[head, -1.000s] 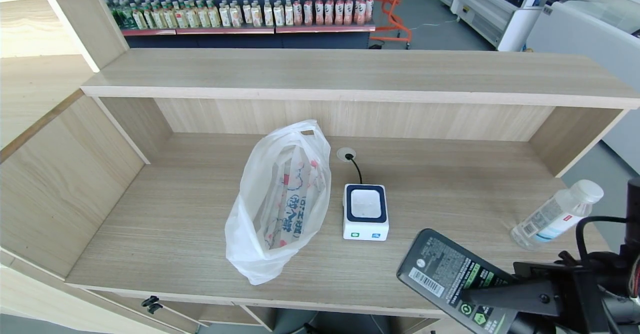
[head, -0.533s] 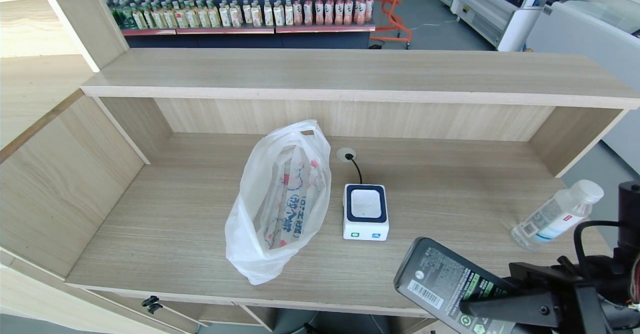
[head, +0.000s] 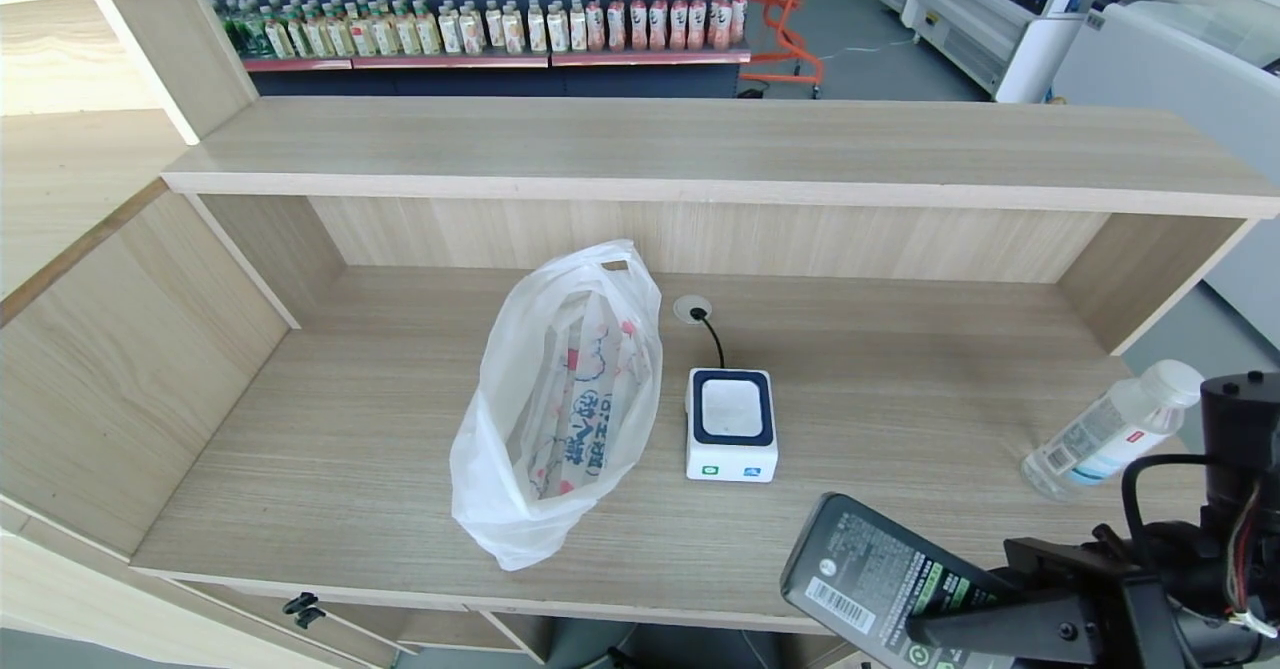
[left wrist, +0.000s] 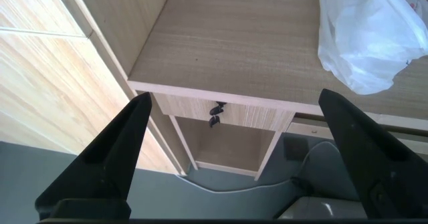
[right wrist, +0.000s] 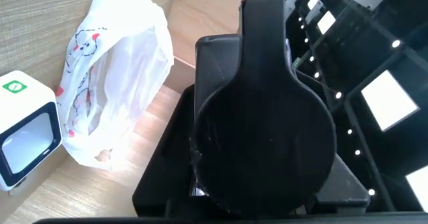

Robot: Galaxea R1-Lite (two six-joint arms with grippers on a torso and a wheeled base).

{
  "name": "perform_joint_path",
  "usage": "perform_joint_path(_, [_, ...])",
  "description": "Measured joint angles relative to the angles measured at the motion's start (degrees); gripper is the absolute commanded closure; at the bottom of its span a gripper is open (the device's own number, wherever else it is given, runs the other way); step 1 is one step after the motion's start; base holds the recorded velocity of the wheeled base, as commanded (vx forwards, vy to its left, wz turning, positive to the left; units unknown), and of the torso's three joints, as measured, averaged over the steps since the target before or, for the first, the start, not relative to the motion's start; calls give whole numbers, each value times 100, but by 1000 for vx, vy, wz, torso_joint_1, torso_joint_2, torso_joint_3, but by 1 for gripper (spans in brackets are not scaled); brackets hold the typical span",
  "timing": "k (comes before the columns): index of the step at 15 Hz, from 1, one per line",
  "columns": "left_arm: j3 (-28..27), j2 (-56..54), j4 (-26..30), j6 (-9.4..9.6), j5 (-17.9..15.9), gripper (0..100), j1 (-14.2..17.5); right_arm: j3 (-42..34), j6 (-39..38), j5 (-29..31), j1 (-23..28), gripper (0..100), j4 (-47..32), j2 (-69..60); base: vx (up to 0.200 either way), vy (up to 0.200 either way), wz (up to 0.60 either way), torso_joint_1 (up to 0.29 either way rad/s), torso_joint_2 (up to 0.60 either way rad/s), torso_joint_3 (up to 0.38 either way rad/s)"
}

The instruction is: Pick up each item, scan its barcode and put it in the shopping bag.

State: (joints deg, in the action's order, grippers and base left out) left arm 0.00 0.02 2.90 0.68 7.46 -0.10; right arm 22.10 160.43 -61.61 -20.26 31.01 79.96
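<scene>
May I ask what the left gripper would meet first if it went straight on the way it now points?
Probably the counter's front edge, near the dark latch on the panel beneath. The left gripper, jaws open, aims there, well aside of the shopping bag. Depth is unclear.

The counter (head: 900,379) is walled at the back (head: 700,234) and on the left, so the way in is from the front, the right or from above. Bag (head: 560,399) and scanner (head: 731,422) stand mid-counter with a narrow gap between them; the cable (head: 712,339) runs behind the scanner. Bare wood lies left of the bag and between scanner and bottle (head: 1115,431). The right gripper (head: 932,627), clamped on its pack (head: 870,579), blocks the front right corner.
</scene>
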Motion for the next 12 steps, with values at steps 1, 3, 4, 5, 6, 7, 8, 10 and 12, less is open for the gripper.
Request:
perform_joint_path(1, [0,0,0,2,-2,0,0,22,-1,2,-10,100,0,22,0,0,0,0,0,0])
perform_joint_path(3, [0,0,0,0,-2,0,0,20,-1,-38,-18,100,-6,28,0,0,0,0,0,0])
perform_joint_path(4, [0,0,0,0,-2,0,0,16,-1,-95,-21,100,-11,28,0,0,0,0,0,0])
perform_joint_path(5, [0,0,0,2,-2,0,0,24,0,-107,-24,100,-11,30,0,0,0,0,0,0])
perform_joint_path(6, [0,0,0,0,-2,0,0,57,-1,-112,-24,100,-1,37,0,0,0,0,0,0])
perform_joint_path(7, [0,0,2,2,0,0,0,63,-1,-112,-27,100,-4,41,0,0,0,0,0,0])
perform_joint_path(8, [0,0,2,2,-2,0,0,69,-1,-115,-27,100,-4,39,0,0,0,0,0,0])
perform_joint_path(10, [0,0,0,0,-2,0,0,68,-1,-178,-32,100,-105,-30,0,0,0,0,0,0])
perform_joint_path(12, [0,0,0,0,-2,0,0,94,-1,-211,-24,100,-280,-113,0,0,0,0,0,0])
